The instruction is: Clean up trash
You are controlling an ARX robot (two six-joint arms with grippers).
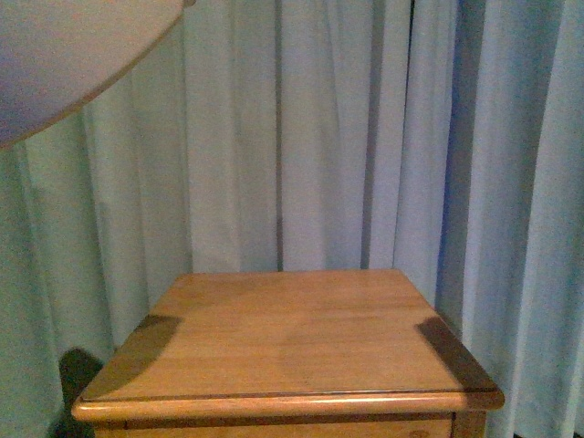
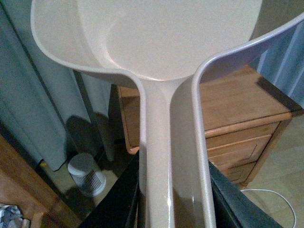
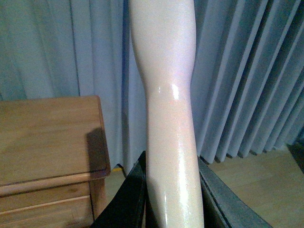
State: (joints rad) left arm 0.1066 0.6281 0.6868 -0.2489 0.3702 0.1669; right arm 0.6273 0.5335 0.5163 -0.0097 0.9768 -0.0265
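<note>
Front view: wooden nightstand, flat top, rounded front edge; pleated curtains close behind and beside it.
Left gripper: clamped on the handle of the glossy beige dustpan.
Right gripper: clamped on smooth cream handle.
Trash: seen in no view.

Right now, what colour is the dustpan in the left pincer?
The dustpan is plain beige with no pattern; the left wrist view shows it best.

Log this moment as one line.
left gripper: shut on beige plastic dustpan | right gripper: shut on glossy cream handle | wooden nightstand: ahead | trash: not in view
</note>
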